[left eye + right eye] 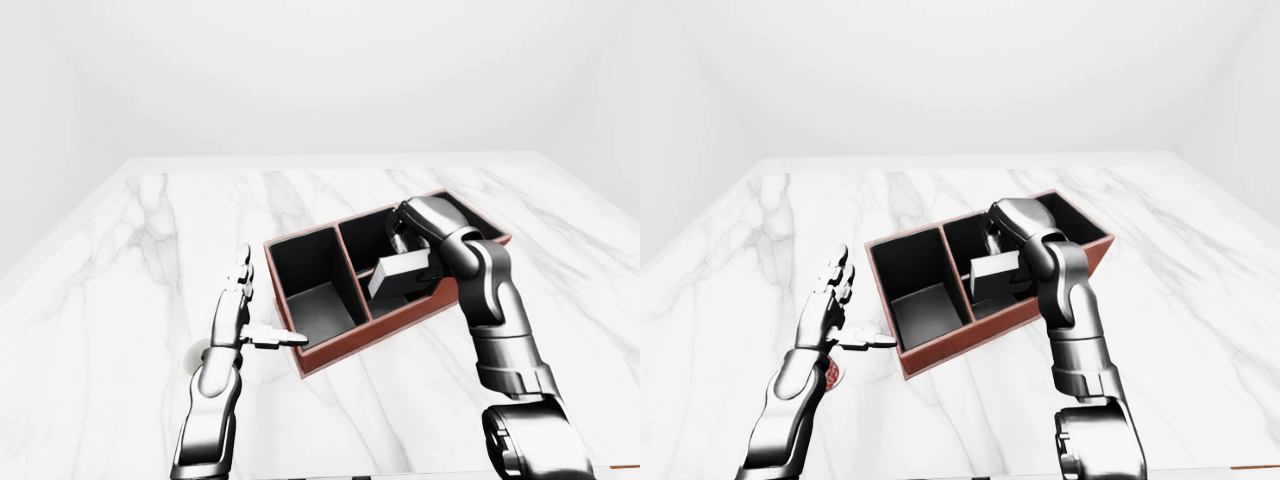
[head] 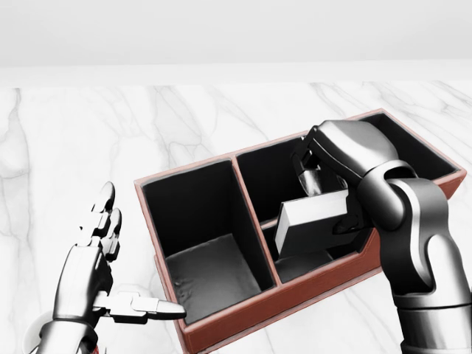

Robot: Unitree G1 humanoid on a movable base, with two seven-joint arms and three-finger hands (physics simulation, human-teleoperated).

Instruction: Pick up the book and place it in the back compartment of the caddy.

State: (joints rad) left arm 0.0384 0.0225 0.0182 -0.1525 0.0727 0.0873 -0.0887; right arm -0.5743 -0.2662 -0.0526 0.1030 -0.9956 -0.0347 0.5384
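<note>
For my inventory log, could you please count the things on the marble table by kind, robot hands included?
Book: 1, grey, held in the right hand over the caddy's middle front compartment
Caddy: 1, red-brown, four compartments visible
Robot hands: 2, the left hand open beside the caddy, the right hand on the book
Round thing: 1, white and red, by the left hand
Total: 5

place: bare simulated test scene | evidence: white marble-veined tabletop (image 1: pixel 120 270), plain featureless pale walls (image 1: pixel 300 70), flat rendered lighting, no furnishings of any home or shop
</note>
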